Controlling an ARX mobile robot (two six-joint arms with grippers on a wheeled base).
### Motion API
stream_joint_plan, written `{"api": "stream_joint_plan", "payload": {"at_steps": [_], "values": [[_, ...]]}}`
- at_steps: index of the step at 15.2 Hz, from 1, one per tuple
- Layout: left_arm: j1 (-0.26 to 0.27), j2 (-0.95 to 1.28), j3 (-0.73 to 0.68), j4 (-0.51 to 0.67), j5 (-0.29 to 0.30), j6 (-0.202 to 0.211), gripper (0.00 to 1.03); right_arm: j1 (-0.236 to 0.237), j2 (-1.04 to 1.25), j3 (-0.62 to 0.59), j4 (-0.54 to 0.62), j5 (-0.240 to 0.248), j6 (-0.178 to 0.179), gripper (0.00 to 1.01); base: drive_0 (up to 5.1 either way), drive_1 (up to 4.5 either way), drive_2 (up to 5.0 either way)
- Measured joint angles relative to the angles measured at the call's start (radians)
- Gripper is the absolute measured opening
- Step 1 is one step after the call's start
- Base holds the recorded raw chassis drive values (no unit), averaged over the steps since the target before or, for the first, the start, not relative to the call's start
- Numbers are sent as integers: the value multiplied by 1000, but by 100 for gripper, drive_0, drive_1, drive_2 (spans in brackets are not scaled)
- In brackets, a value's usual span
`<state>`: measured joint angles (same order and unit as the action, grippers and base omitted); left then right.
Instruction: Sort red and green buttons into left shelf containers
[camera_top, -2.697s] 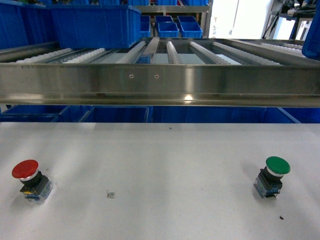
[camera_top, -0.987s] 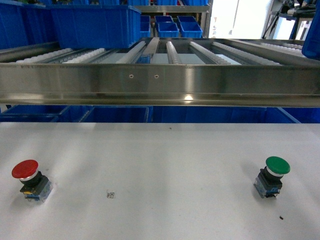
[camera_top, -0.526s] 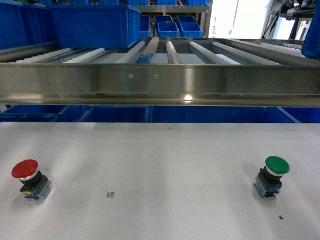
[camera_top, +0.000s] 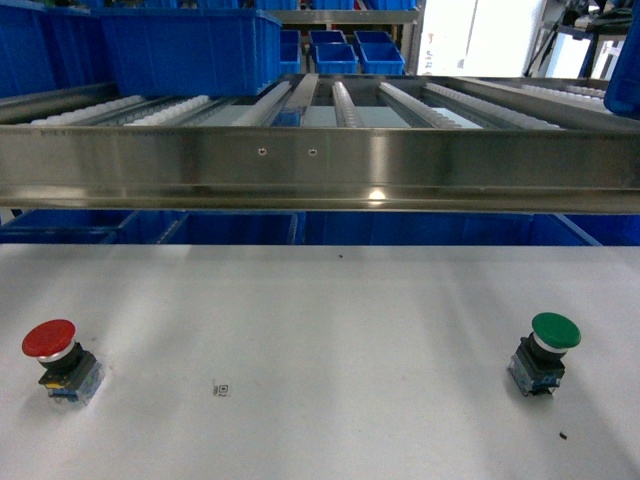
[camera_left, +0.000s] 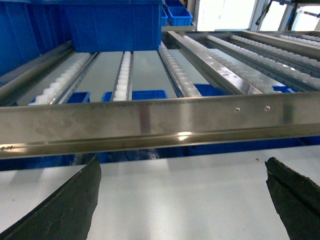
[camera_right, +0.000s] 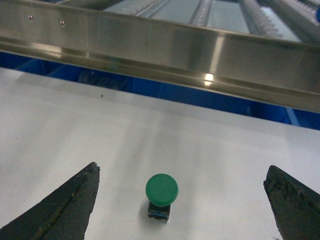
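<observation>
Red button (camera_top: 50, 342): lower left of the head view, upright on the white table (camera_top: 330, 330), red cap over a silver collar and a dark block base with a bluish part; nothing touches it.
Green button (camera_top: 554, 332): lower right of the head view, also upright on the table, well apart from the red one; in the right wrist view it sits at lower centre (camera_right: 161, 190), seen from above so the cap hides most of the base.
Left gripper (camera_left: 185, 200): only its two dark fingers show, at the lower left and lower right corners of the left wrist view, spread wide with bare table between them and nothing held.
Right gripper (camera_right: 185, 200): fingers likewise at the two lower corners of the right wrist view, spread wide and holding nothing; the green button lies between them, clear of both.
Shelf rail (camera_top: 320, 165): a broad stainless band across the middle of the head view, with roller lanes (camera_top: 345, 105) running back behind it.
Blue bin (camera_top: 190, 50): upper left of the head view, resting on the rollers (its ribbed front faces the camera); seen again at the top of the left wrist view (camera_left: 115, 25).
Lower bins (camera_top: 240, 228): blue, partly visible under the rail, behind the table's far edge.
Small printed mark (camera_top: 221, 388): on the table, lower left of centre, too small to read.
</observation>
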<state>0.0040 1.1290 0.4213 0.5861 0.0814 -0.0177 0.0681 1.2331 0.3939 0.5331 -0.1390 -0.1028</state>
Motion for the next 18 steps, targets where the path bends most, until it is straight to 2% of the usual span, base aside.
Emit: {"api": "stream_joint_plan", "payload": {"at_steps": [3, 6, 7, 9, 13, 15, 16, 18], "values": [[-8, 59, 64, 27, -11, 27, 98, 19, 187, 182, -89, -51, 5, 98, 0, 0, 0], [-8, 60, 64, 24, -11, 27, 98, 23, 314, 308, -172, -41, -13, 98, 0, 0, 0], [-8, 60, 64, 24, -12, 27, 98, 23, 354, 335, -211, -57, -29, 98, 0, 0, 0], [-8, 60, 64, 24, -11, 27, 98, 23, 416, 360, -230, -44, -76, 98, 0, 0, 0], [-8, 60, 64, 24, -12, 27, 98, -5, 506, 414, -289, -64, -93, 98, 0, 0, 0], [-8, 60, 64, 25, -11, 27, 98, -16, 522, 443, -329, -101, -42, 98, 0, 0, 0], [-8, 60, 64, 24, -12, 27, 98, -14, 522, 444, -337, -129, -2, 98, 0, 0, 0], [-8, 60, 64, 25, -12, 27, 98, 8, 527, 445, -342, -139, 70, 98, 0, 0, 0]]}}
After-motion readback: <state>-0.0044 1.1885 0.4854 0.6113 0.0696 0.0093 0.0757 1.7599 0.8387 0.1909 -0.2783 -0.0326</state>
